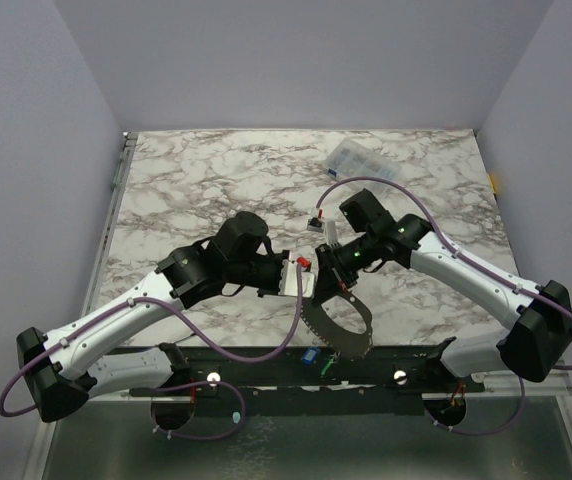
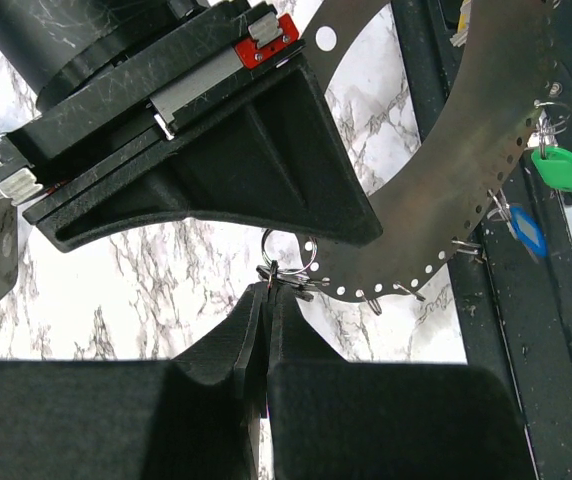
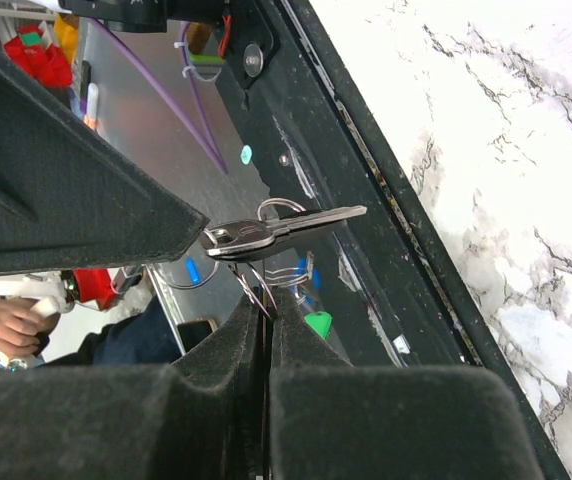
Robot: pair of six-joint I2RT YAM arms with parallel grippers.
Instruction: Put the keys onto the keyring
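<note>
The keyring (image 1: 354, 325) is a wide grey perforated metal hoop held upright over the table's near edge. My right gripper (image 1: 326, 284) is shut on its upper rim; in the right wrist view (image 3: 269, 305) the hoop runs edge-on between the fingers. My left gripper (image 1: 300, 272) is shut on a silver key (image 3: 266, 234) with a small split ring (image 2: 288, 250), held against the hoop's (image 2: 446, 200) inner edge. A green tag (image 2: 558, 168) and a blue tag (image 2: 528, 232) hang from the hoop on wire loops. The left fingertips (image 2: 266, 290) nearly touch the right gripper.
A clear plastic compartment box (image 1: 361, 158) lies at the back right of the marble table (image 1: 196, 190). The small dark object (image 1: 316, 221) behind the grippers is my right wrist camera. The black mounting rail (image 1: 266, 362) runs along the near edge under the hoop.
</note>
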